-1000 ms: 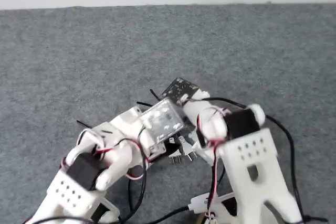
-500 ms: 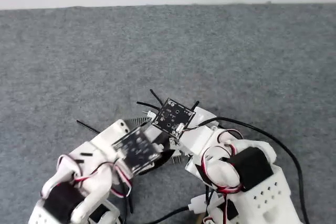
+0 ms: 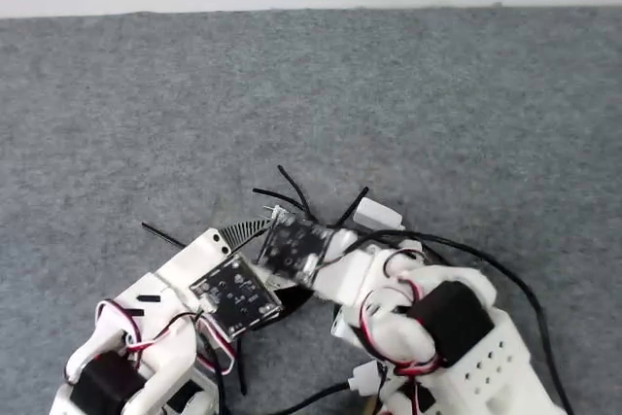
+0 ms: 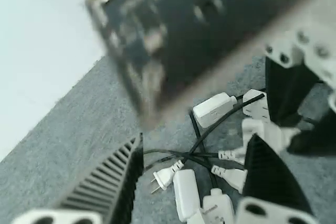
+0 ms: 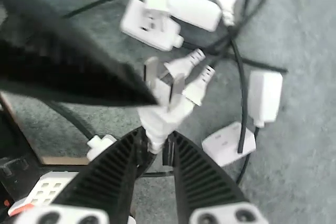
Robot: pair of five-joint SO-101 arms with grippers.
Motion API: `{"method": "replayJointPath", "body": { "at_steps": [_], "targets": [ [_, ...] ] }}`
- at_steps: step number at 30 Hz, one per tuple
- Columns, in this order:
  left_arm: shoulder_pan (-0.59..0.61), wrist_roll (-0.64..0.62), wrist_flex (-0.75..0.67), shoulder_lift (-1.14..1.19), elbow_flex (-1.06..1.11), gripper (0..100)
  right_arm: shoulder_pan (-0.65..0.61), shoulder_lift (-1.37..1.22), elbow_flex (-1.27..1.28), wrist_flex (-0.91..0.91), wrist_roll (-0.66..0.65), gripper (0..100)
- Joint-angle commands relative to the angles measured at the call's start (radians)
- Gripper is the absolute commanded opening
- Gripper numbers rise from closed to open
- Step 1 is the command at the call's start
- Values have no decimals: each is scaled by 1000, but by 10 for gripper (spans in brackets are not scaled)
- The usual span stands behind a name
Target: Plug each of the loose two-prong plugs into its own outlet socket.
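Observation:
My right gripper (image 5: 155, 135) is shut on the body of a white two-prong plug (image 5: 164, 109), whose prongs point away from the wrist. Beyond it on the grey carpet lie several white outlet sockets, one (image 5: 150, 23) with a plug in it, one (image 5: 264, 96) and one (image 5: 226, 142) on black cords, plus three loose plugs (image 5: 185, 62) (image 5: 202, 85). My left gripper (image 4: 198, 145) hangs open above the same pile, over a loose plug (image 4: 164, 176) and sockets (image 4: 212, 109) (image 4: 185, 192). In the high view both arms crowd over the pile; one socket (image 3: 377, 212) shows.
Black cords (image 3: 290, 185) fan out from the pile across the grey carpet (image 3: 437, 104). The right arm's camera board (image 4: 184, 30) hangs close above the left gripper. A dark ribbed finger (image 5: 68, 72) crosses the right wrist view. The carpet beyond the pile is bare up to the white wall.
Both arms have shifted left over the pile. The plugs seen between the arms a second ago are now covered by the wrists.

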State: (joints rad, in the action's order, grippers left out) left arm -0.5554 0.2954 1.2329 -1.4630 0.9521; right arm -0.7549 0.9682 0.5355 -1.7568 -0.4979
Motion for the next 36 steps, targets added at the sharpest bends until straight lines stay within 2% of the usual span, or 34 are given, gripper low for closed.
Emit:
{"method": "replayJointPath", "body": {
  "at_steps": [1, 12, 30, 36],
  "targets": [
    [2, 0, -20, -14, 21, 302, -61, 16, -9, -39, 34, 8],
    [3, 2, -149, -14, 226, 302, -67, 18, -12, -39, 35, 8],
    [2, 2, -175, -14, 305, 302, -61, 18, -75, -42, 37, 8],
    [-3, 2, -169, -14, 305, 302, 59, 15, -166, -41, 29, 8]
  ]
}}
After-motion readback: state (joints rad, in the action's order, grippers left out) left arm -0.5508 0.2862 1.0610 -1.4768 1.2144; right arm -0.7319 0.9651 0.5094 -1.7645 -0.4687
